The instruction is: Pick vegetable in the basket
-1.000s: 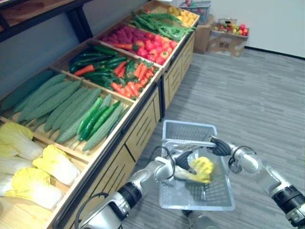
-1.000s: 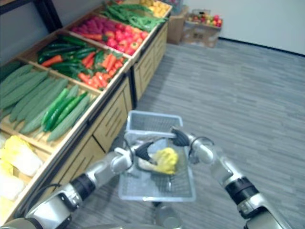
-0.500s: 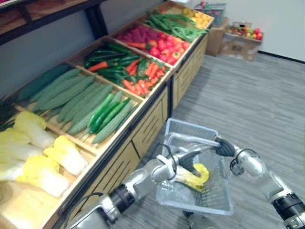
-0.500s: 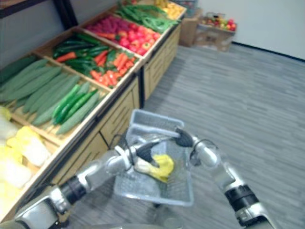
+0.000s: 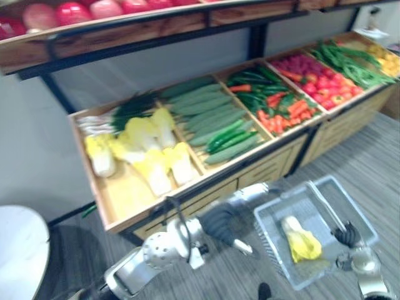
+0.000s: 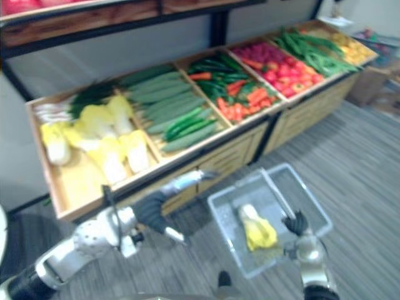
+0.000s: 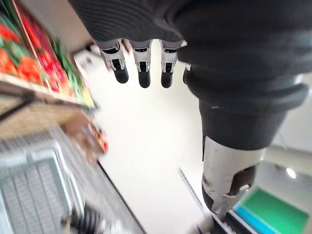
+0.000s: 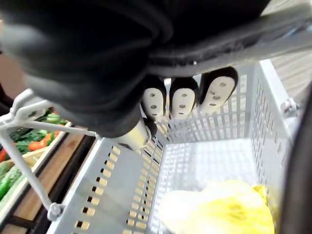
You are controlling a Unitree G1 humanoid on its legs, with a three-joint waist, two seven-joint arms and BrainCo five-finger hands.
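Note:
A yellow-green napa cabbage point(image 5: 300, 239) lies on the floor of the grey plastic basket point(image 5: 287, 199), which hangs in front of the vegetable shelf. My right hand point(image 5: 345, 234) grips the basket's handle point(image 8: 285, 30) from above, with its fingers point(image 8: 183, 101) curled round the bar and the cabbage point(image 8: 220, 210) below them. My left hand point(image 5: 219, 223) is outside the basket, to its left by the shelf's drawer fronts. Its fingers point(image 7: 142, 66) are straight and hold nothing.
The wooden shelf point(image 5: 119, 209) has bins of napa cabbages point(image 5: 150, 159), long green gourds and cucumbers point(image 5: 215, 119), peppers and carrots point(image 5: 269, 97), red tomatoes point(image 5: 312, 69) and green beans point(image 5: 347, 59). A board above carries red produce point(image 5: 69, 12). A white round top point(image 5: 19, 244) stands at lower left.
The camera has swung left, so the whole picture has shifted. My left hand has let go of the cabbage and come out of the basket; the cabbage now lies in it. My right hand still holds the handle.

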